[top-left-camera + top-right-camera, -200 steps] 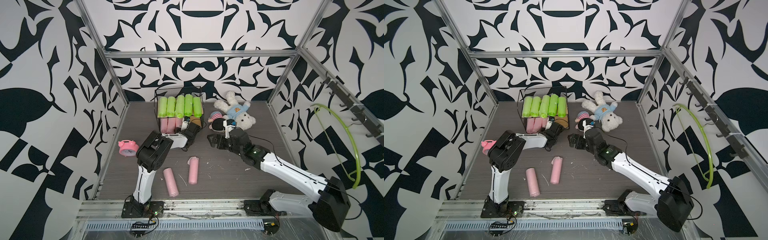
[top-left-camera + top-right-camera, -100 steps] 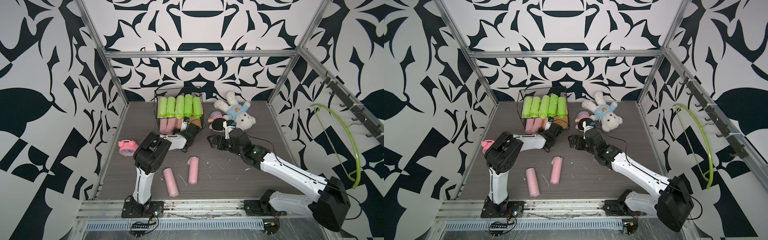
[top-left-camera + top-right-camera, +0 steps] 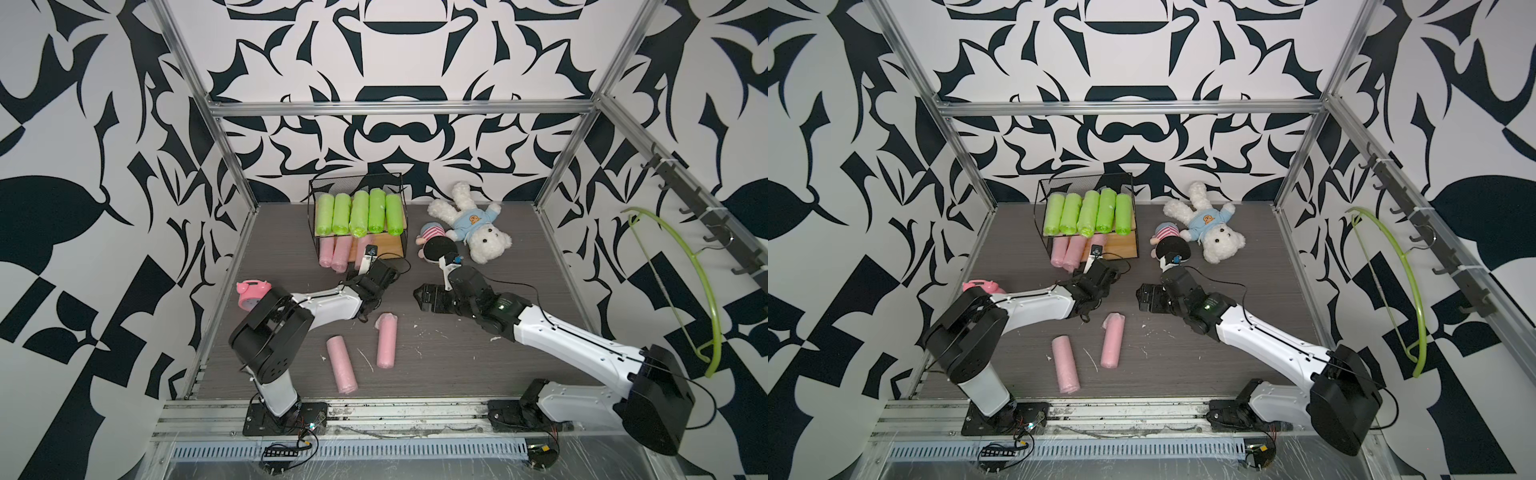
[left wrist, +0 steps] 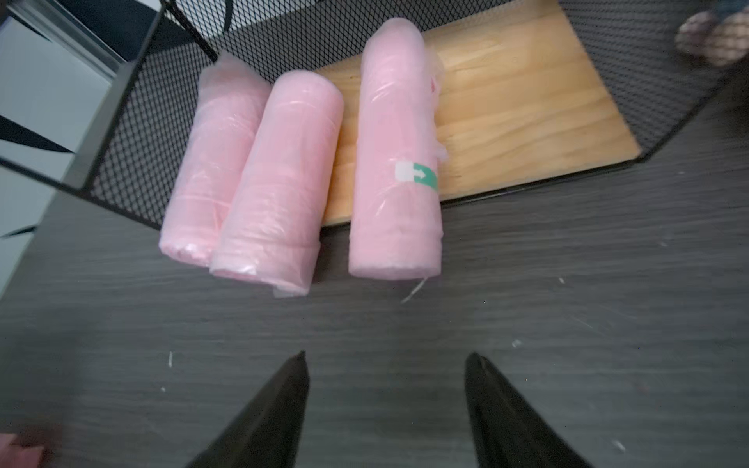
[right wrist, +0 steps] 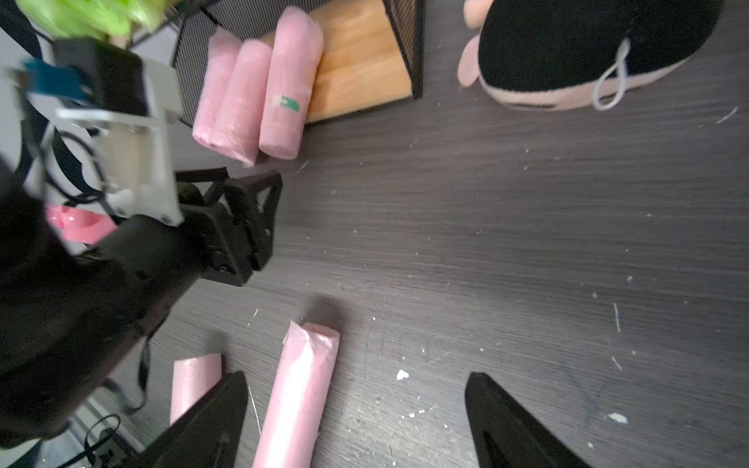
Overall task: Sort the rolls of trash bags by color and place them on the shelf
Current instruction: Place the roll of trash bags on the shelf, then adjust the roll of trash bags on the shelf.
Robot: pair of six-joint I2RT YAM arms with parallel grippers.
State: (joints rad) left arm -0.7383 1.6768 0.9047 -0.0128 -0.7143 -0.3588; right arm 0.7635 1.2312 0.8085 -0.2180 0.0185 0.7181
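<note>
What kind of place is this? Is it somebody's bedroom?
Probably a robot test booth, not a bedroom: a left arm and right arm bolted to a front rail, inside patterned walls on a metal frame.

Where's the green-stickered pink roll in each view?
Both top views: stickered roll is the rightmost of three pink ones on the lower board, sticker not visible.
Left wrist: beside bare wood, sticker showing.
Right wrist: likewise.
Landmark: lower board.

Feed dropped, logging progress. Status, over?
Left gripper open, empty; right gripper same. Five green rolls on shelf top, three pink rolls below, two more on table. Plush toys beside shelf.
</note>
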